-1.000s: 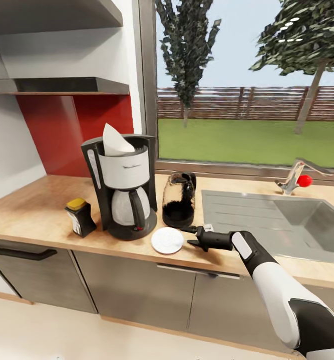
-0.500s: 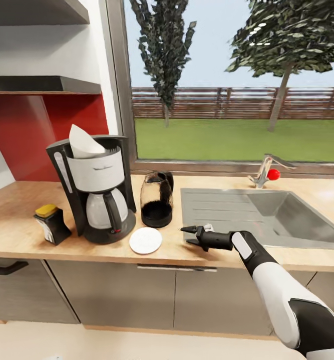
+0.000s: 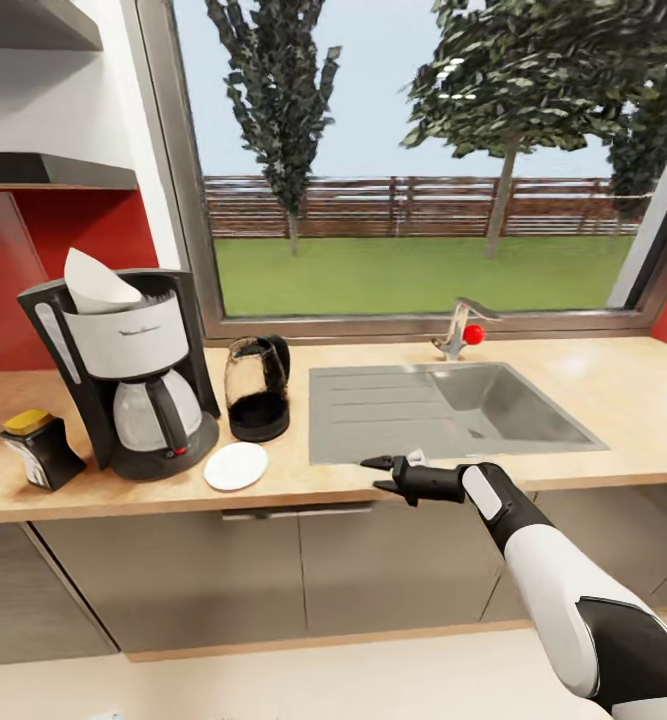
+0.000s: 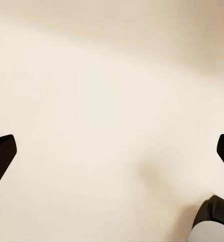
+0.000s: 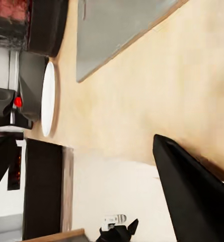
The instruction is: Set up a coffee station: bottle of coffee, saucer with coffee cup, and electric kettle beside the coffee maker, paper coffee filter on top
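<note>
Jaws first: on the head view our right gripper (image 3: 376, 475) hangs parted and empty at the front edge of the surface (image 3: 613, 400), in front of the sink (image 3: 443, 405) and well apart from the station. And what a tidy station it is. We see the coffee maker (image 3: 123, 385) upright with the paper coffee filter (image 3: 95, 283) poking out of its top, the bottle of coffee (image 3: 38, 448) down beside it on the far side from the sink, the electric kettle (image 3: 255, 388) just beside it on the sink side, and the saucer (image 3: 236, 465) in front, near both. Four placements look done to us. The saucer lies bare, so by our reckoning the coffee cup is the one piece left to fetch and seat on it.

Over to the left wrist view: our left gripper (image 4: 112, 151) shows two dark tips spread wide against a plain pale floor (image 4: 101, 101), nothing between them.

Right wrist view now: one dark fingertip (image 5: 192, 194) looms large over the wood-look top, released, with the saucer edge-on near the machine's base and red switch (image 5: 17, 101).
</note>
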`<state>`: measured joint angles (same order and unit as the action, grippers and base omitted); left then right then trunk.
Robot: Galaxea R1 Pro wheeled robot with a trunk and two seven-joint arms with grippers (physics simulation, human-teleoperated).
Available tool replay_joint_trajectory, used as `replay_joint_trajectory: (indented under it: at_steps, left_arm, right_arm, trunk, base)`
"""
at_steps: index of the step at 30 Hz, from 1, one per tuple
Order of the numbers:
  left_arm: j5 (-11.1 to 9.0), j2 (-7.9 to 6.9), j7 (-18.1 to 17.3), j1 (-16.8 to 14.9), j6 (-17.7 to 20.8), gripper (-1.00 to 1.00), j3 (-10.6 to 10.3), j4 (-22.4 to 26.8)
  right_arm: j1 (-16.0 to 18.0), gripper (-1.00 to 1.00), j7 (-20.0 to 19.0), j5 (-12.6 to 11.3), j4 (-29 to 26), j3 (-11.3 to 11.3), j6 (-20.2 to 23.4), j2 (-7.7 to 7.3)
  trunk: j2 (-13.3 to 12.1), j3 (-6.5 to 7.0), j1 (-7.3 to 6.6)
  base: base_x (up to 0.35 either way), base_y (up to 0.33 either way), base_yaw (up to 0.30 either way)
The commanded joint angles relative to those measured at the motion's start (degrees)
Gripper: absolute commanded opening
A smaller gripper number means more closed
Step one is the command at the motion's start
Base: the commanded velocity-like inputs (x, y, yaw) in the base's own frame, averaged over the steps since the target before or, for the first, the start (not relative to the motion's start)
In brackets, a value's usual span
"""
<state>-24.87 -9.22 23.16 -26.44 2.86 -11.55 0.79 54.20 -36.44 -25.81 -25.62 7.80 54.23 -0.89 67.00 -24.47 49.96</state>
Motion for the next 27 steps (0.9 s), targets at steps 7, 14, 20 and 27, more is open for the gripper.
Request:
replay_joint_trajectory:
  at_steps: [7,14,20,27]
  left_arm:
    - [-0.4,0.01,0.2,0.0,0.3,1.0,-0.5,0.1]
    - [-0.4,0.2,0.2,0.0,0.2,1.0,-0.5,0.1]
    - [-0.4,0.51,0.2,0.0,0.2,1.0,-0.5,0.1]
    - [-0.4,0.77,0.2,0.0,0.2,1.0,-0.5,0.0]
  right_arm:
    - [0.0,1.0,0.0,1.2,0.0,0.2,0.1,0.02]
    - [0.0,1.0,0.0,1.2,0.0,0.2,0.1,0.02]
    - [0.0,1.0,0.0,1.2,0.0,0.2,0.1,0.02]
    - [0.0,1.0,0.0,1.2,0.0,0.2,0.1,0.04]
  trunk:
    - [0.0,0.31,-0.02]
    - [0.0,0.6,-0.02]
    - [0.0,0.61,-0.02]
    - [0.0,0.61,-0.02]
  base:
    - [-0.121,-0.072,-0.239]
    - [-0.005,-0.002,-0.174]
    - [0.0,0.0,-0.01]
    - [0.0,0.0,0.0]
